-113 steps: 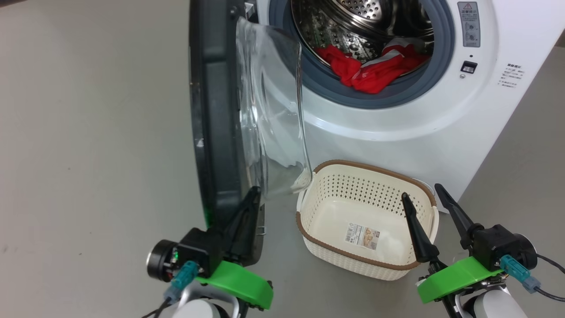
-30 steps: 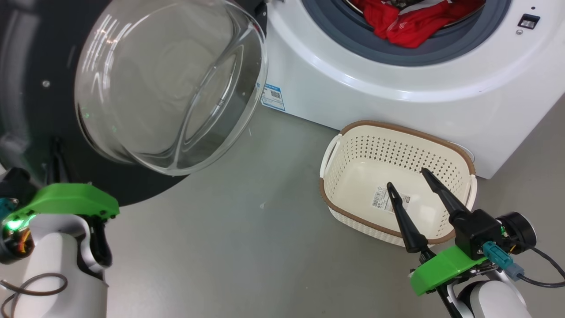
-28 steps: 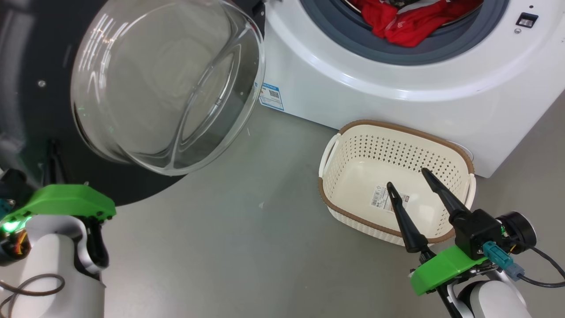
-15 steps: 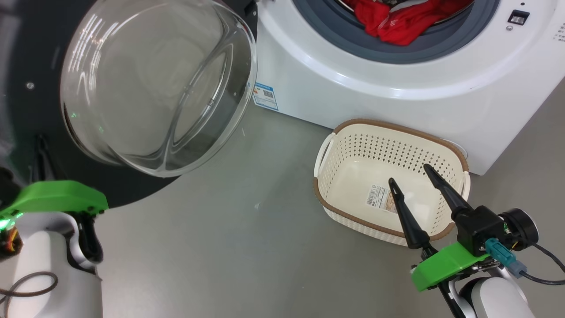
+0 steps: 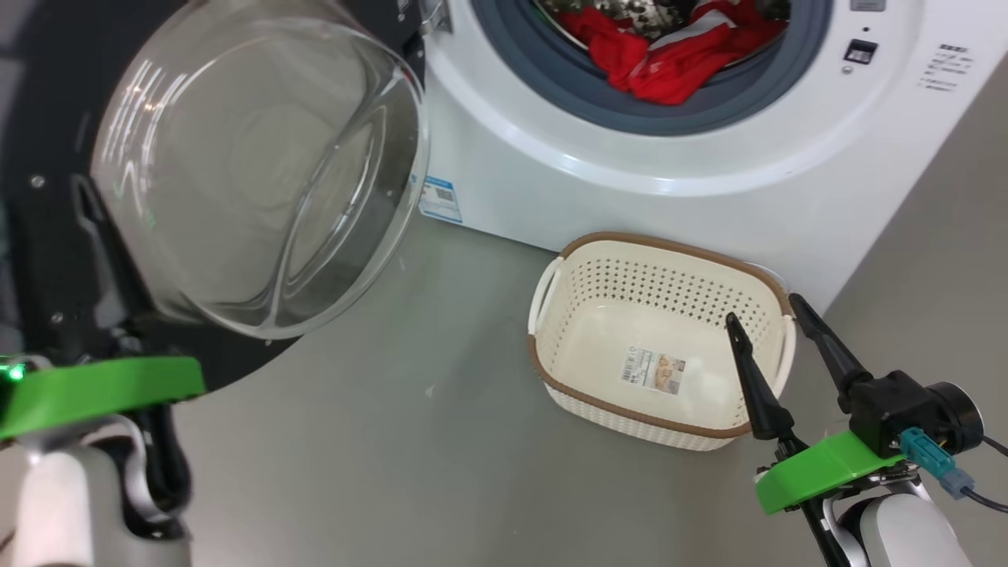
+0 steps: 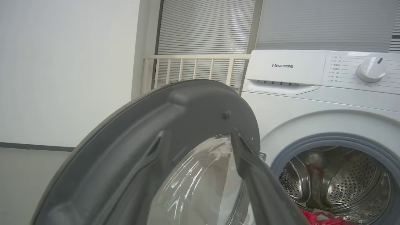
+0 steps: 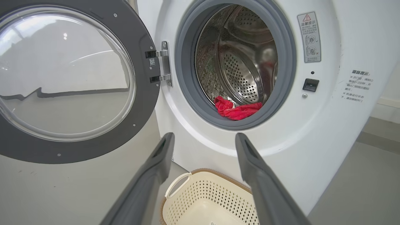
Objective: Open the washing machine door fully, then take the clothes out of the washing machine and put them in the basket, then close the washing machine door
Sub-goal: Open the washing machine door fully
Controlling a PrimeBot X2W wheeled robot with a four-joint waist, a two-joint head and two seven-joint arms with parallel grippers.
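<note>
Low inside the washing machine (image 5: 551,189), the clothes (image 5: 669,59) lie ahead of the nearer right gripper (image 5: 763,309), jaws apart near the basket (image 5: 630,291); the left gripper (image 6: 197,134), also apart, faces the washing machine door (image 5: 260,173).

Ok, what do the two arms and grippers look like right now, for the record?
Both match: the left gripper and right gripper each have two long, dark, tapering fingers, a bright green bracket and a pale white forearm. A teal connector with a black cable sits by the right wrist.
</note>
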